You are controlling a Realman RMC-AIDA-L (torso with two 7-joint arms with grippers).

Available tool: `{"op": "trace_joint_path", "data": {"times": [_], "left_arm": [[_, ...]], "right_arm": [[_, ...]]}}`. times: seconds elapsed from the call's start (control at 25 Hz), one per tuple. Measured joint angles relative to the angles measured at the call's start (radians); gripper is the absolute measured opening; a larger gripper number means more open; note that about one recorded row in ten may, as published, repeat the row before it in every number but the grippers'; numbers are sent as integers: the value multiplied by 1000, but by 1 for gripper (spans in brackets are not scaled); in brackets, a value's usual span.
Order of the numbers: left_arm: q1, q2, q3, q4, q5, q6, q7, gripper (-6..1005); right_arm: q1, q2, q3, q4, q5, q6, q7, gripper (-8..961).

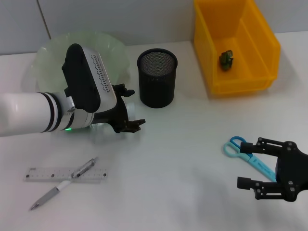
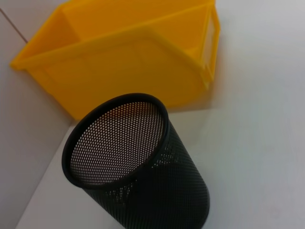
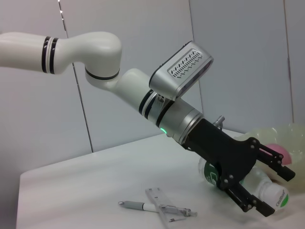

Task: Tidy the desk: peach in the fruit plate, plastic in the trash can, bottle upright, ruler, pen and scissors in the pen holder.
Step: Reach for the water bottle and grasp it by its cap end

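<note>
A clear plastic bottle with a white cap (image 3: 267,188) is lying on the white desk (image 1: 183,163) beside the pale green fruit plate (image 1: 113,48). The left gripper (image 3: 271,188) is straddling it with jaws spread wide, contact unclear. Only the right wrist view is showing the bottle and a pink peach (image 3: 281,151) in the plate. The right gripper (image 1: 246,163) is hovering, jaws open and empty, above light blue scissors (image 1: 243,150).

You have a white bench (image 1: 183,159) in front of you, smooth and matte, running back to a pale grey wall (image 1: 120,17). The wall is made of flat panels, with thin dark seams between them. In the right wrist view the same panels (image 3: 143,71) rise behind the bench's far edge. The light is soft and even, and it throws only faint shadows on the bench top.
</note>
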Motion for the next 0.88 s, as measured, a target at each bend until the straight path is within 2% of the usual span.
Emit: {"op": "trace_joint_path", "data": {"times": [0.88], "left_arm": [[-15,-2,55,-22,4,-65,-2,772]], "right_arm": [[17,3,3,25,-14,20,12,809]]}}
